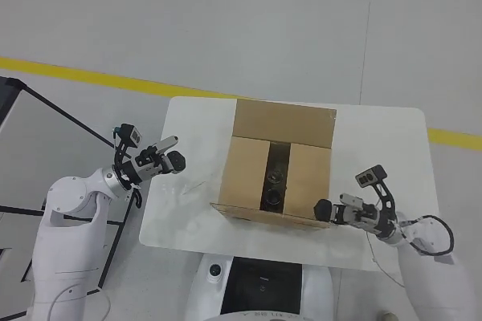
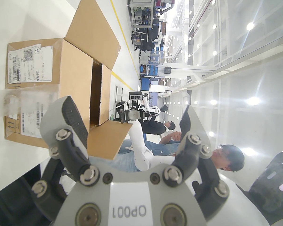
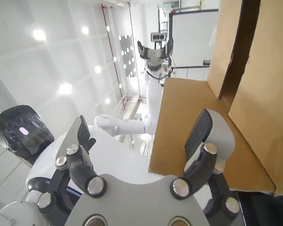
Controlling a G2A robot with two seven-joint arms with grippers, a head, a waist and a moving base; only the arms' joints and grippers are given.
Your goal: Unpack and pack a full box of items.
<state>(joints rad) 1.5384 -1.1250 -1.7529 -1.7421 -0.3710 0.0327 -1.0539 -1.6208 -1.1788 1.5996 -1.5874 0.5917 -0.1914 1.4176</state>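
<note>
A brown cardboard box [image 1: 277,172] stands mid-table, also seen in the left wrist view [image 2: 73,71] and the right wrist view [image 3: 257,95]. Its far flap [image 1: 283,122] stands open. The two side flaps lie nearly closed, and dark items [image 1: 275,183] show in the gap between them. The near flap [image 3: 179,123] sticks out toward me over the table top. My right gripper [image 1: 324,210] [image 3: 143,130] is open at the box's near right corner, with the near flap's edge between its fingers. My left gripper [image 1: 171,160] [image 2: 129,121] is open and holds nothing, left of the box and apart from it.
The white table [image 1: 386,160] has bare surface to the left and right of the box. A black frame [image 1: 32,104] stands on the floor beyond the table's left edge. A yellow floor line [image 1: 80,76] runs behind the table.
</note>
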